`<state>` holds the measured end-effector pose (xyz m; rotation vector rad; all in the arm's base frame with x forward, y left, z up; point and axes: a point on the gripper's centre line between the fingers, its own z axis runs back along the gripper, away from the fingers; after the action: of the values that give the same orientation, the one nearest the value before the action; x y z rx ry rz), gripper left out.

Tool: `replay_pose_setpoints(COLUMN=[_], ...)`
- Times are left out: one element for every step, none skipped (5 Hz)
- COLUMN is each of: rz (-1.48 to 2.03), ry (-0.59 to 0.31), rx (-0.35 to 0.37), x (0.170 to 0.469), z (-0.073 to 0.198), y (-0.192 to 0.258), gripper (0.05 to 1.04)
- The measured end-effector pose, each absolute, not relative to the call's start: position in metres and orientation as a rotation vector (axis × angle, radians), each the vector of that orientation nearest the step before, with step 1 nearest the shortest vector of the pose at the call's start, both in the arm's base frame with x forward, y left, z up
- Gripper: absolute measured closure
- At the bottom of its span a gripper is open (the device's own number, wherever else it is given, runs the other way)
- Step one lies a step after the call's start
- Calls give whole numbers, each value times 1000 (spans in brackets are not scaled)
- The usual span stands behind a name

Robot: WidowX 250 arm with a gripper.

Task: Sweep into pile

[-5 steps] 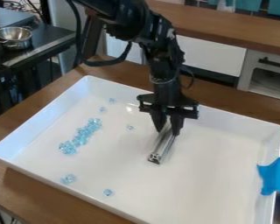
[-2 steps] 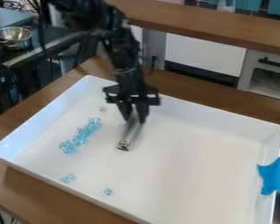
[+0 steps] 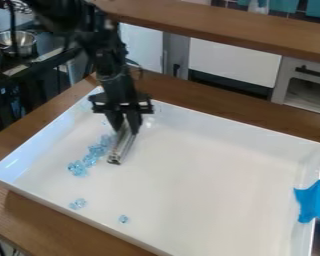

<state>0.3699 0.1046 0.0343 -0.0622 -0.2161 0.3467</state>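
Clear blue pieces (image 3: 90, 159) in a strung-out cluster, in the left part of the white tray (image 3: 209, 190).
Against or just beside the cluster's far end slants a metal bar (image 3: 120, 149), gripped between the closed-in fingers of the end effector (image 3: 126, 129); nearer the tray's front edge lie a small clump (image 3: 78, 204) and a lone piece (image 3: 123, 219). The wooden surface (image 3: 29, 217) carries the tray.

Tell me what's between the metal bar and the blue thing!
Between the metal bar and the blue thing there's just bare white tray. The camera view shows it.
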Motion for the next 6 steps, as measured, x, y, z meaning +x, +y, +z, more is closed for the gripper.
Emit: replay_pose_setpoints(rz=[370, 379, 365, 370, 282, 162], ry=[-230, -257, -228, -212, -164, -163], rx=[-46, -20, -89, -204, -271, -243], x=[359, 356, 355, 362, 362, 342], z=[35, 37, 41, 73, 99, 95], y=[126, 144, 135, 101, 47, -1], gripper=[721, 721, 721, 721, 721, 721])
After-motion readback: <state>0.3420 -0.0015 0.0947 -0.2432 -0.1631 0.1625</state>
